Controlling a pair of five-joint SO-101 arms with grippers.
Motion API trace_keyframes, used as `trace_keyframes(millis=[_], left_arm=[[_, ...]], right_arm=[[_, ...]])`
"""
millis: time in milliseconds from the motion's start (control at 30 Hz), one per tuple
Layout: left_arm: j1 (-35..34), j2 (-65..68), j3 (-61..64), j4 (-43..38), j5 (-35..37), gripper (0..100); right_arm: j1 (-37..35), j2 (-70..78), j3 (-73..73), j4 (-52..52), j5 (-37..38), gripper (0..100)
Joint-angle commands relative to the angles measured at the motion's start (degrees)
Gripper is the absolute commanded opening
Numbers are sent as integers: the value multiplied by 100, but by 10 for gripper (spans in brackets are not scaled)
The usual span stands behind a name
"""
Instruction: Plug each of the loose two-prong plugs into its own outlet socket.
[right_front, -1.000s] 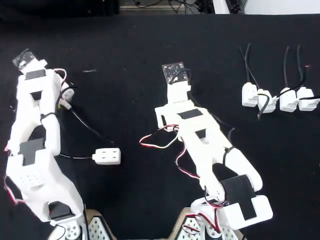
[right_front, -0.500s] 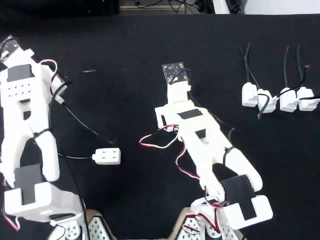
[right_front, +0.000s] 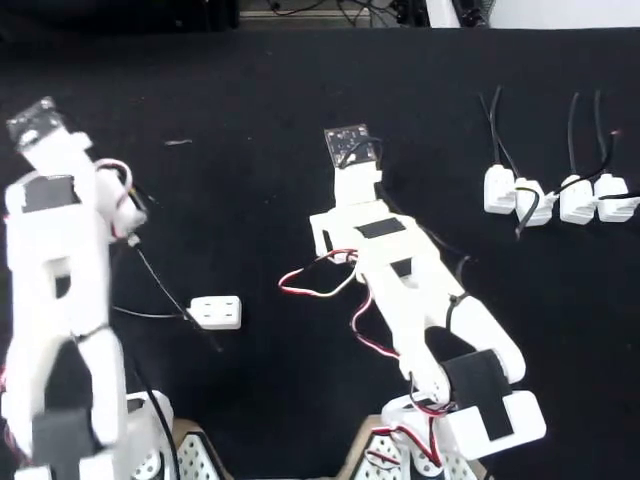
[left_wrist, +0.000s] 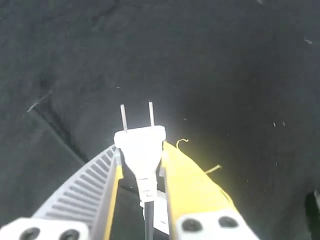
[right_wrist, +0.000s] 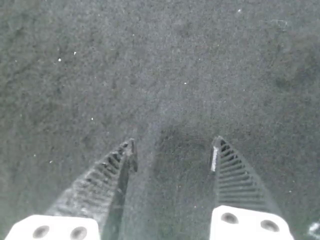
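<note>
One outlet socket (right_front: 215, 312) between arms; left end effector (left_wrist: 140, 148) clamps plug (left_wrist: 140, 140); right end effector (right_wrist: 174, 142) parted, empty.

Smeared by blur at 9 o'clock in the high view: left arm (right_front: 55, 260), joints hard to make out, base cut off at 7 o'clock. Right arm (right_front: 420, 300) base cropped at 5 o'clock. Too small to tell plug from socket: white row (right_front: 555, 198) at 2 o'clock. Left wrist view: cord (left_wrist: 146, 222) of plug (left_wrist: 140, 147) half hidden between left fingers (left_wrist: 187, 182), cut by the edge. Right wrist view: right fingers (right_wrist: 235, 175) cropped at their roots; white scrap (right_wrist: 315, 229) at the corner, unidentifiable.
</note>
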Motion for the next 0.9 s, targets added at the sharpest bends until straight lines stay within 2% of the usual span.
trace_keyframes(millis=[0, 200, 400, 600, 733, 867], left_arm=[[505, -1099, 901, -958, -501, 30], [1402, -1231, 1921, -1996, -932, 30], [2598, -1134, 2062, -2224, -914, 30], [3591, -1116, 2176, -2233, -958, 30], [3767, -1116, 2369, -2418, -967, 30], [3934, -1116, 2765, -2857, -967, 30]], right_arm=[[88, -321, -145, -141, -26, 230], [193, -505, -277, 220, -35, 230], [598, -1921, -1288, 2743, 70, 230], [1275, -3512, -1349, 4466, 1064, 230], [1574, -4391, -664, 4695, 1407, 230], [1574, -5059, 286, 4457, 1503, 230]])
